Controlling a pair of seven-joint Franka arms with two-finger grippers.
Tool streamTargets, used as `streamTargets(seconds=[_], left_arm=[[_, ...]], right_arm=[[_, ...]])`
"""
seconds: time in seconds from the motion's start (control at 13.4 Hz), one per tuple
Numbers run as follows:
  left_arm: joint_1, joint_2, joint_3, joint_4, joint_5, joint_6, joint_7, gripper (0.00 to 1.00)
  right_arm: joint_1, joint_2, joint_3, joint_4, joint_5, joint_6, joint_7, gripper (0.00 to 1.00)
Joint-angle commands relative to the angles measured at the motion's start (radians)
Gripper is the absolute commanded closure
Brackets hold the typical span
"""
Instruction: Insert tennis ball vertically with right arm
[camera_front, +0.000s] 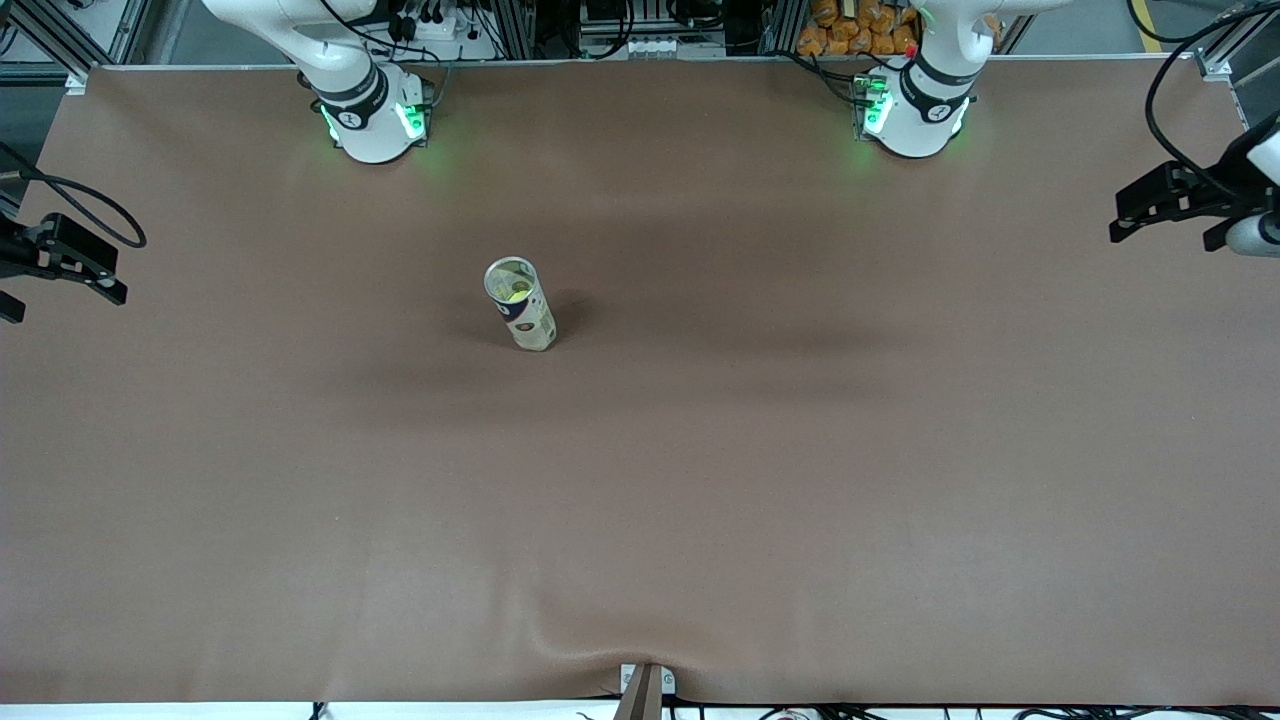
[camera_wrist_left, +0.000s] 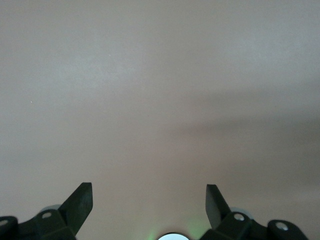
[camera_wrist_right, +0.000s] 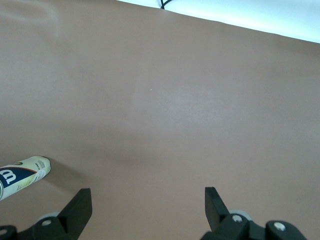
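Observation:
A tennis ball can (camera_front: 521, 305) stands upright on the brown table, nearer the right arm's end, its top open. A yellow-green tennis ball (camera_front: 517, 291) shows inside it, a little below the rim. The right gripper (camera_wrist_right: 147, 192) hangs open and empty over bare table at the right arm's end, well away from the can; it shows at the edge of the front view (camera_front: 65, 295). The can's lower part (camera_wrist_right: 22, 176) shows in the right wrist view. The left gripper (camera_wrist_left: 149, 187) moves open and empty over the left arm's end of the table (camera_front: 1165, 232).
Both arm bases (camera_front: 372, 115) (camera_front: 915, 112) stand along the table edge farthest from the front camera. A small clamp (camera_front: 645, 685) sits at the nearest edge. The brown mat (camera_front: 800, 450) has a slight wrinkle near that clamp.

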Motion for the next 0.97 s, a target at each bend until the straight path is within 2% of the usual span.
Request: streamTargets(seconds=[0.0,0.3,0.52,0.9], left_arm=[[-0.036,-0.041,0.004,-0.036,0.021,-0.005,-0.043,0.00],[-0.036,-0.046,-0.022,-0.037,0.023,-0.037,-0.055,0.00],[-0.031,-0.049,-0.055,-0.037,0.073,-0.034,-0.052,0.00],[-0.027,-0.044,-0.046,-0.025,0.058,-0.020,-0.055,0.00]], right_arm=[[0.000,-0.005,0.004,0.008,-0.016,-0.009,-0.001,0.00],[0.000,-0.005,0.004,0.008,-0.016,-0.009,-0.001,0.00],[0.000,-0.005,0.004,0.007,-0.016,-0.010,-0.001,0.00],[0.000,-0.005,0.004,0.007,-0.016,-0.009,-0.001,0.00]])
